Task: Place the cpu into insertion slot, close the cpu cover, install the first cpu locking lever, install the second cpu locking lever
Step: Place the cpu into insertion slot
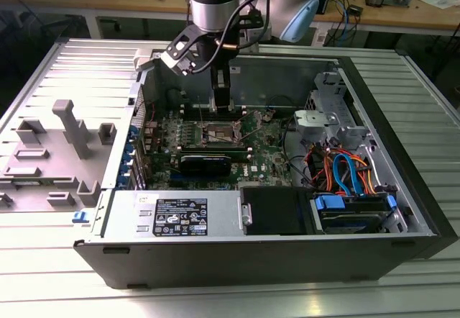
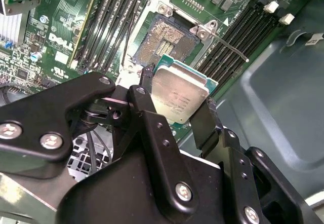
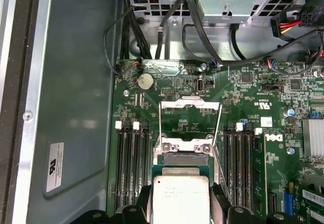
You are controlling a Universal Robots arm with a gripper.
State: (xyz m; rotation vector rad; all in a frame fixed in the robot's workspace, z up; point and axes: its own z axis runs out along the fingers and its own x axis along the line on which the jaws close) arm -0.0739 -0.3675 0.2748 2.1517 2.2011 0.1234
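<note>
The fingers (image 2: pixel 202 123) of the gripper (image 2: pixel 178 98) pinch the chip (image 2: pixel 178 88) by two opposite edges, its silver top showing. The chip hangs just beside the bare socket (image 2: pixel 164 41), not yet seated. In the exterior view, inside the computer case (image 1: pixel 251 260), the gripper (image 1: pixel 221 103) stands at twelve o'clock of the socket (image 1: pixel 217 132). In the first wrist view the cover (image 3: pixel 191 102) lies swung open beyond the socket.

Cpu (image 2: pixel 179 96): dull silver top, green rim.
Insertion slot (image 2: pixel 166 40): dark centre speckled gold, silver frame.
Hand (image 2: pixel 178 93): matt black.
Circuit board (image 3: pixel 243 97): green, fine pale tracing.
Memory slots (image 3: pixel 132 163): black, white clips.
Cables (image 1: pixel 343 170): orange and blue.
Bench (image 1: pixel 72 62): pale grey, ribbed stripes.
</note>
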